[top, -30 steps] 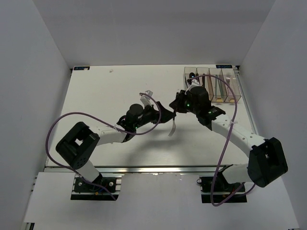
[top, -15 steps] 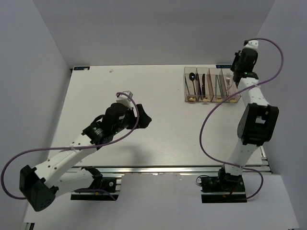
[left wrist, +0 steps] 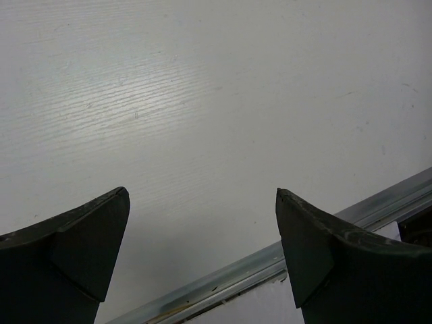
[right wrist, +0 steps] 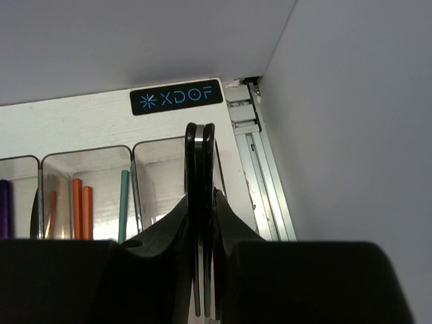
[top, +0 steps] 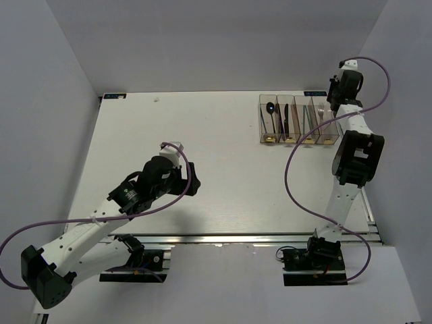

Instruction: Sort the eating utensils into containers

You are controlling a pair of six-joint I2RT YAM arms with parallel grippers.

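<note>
The containers (top: 299, 121) stand as a row of four clear bins at the table's back right. A black spoon (top: 271, 108) lies in the leftmost bin, a dark knife (top: 285, 120) in the second, chopsticks (top: 307, 121) in the third and forks (top: 322, 113) in the fourth. In the right wrist view the orange chopsticks (right wrist: 82, 206), a green chopstick (right wrist: 124, 202) and the purple knife (right wrist: 5, 208) show inside the bins. My right gripper (top: 333, 101) (right wrist: 200, 135) is shut, raised over the rightmost bin (right wrist: 162, 169), with something thin held in it. My left gripper (top: 194, 177) (left wrist: 201, 196) is open and empty over bare table.
A metal rail (left wrist: 270, 260) runs along the table's near edge just under my left gripper. The right wall and a rail (right wrist: 260, 175) lie close beside the rightmost bin. A black XDOF label (right wrist: 177, 97) marks the back right corner.
A second ago both grippers met at the table's middle over a fork. Now the fork is off the table, my right arm is up by the bins, and my left arm has drawn back left.
</note>
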